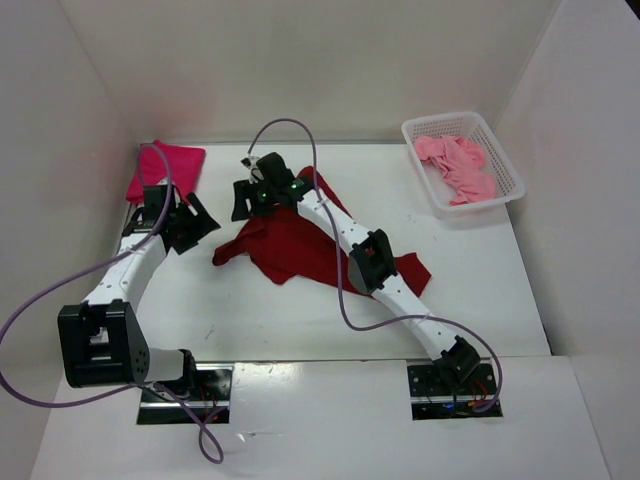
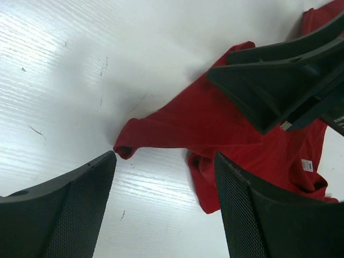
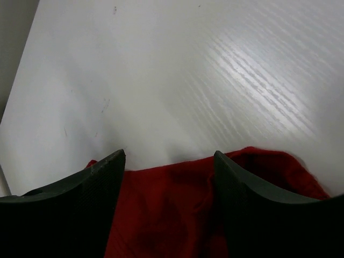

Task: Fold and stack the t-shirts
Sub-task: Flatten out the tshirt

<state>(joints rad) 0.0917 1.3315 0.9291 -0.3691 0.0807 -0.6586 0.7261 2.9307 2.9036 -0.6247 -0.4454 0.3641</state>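
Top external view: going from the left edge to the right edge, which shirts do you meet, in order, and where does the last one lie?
First the bright crimson-pink shirt → then the dark red shirt → last the light pink shirt, which lies in the white mesh basket.

The right arm lies across the dark red shirt, hiding its middle. The left hand covers the near edge of the crimson-pink shirt. The white tag is too small to read.
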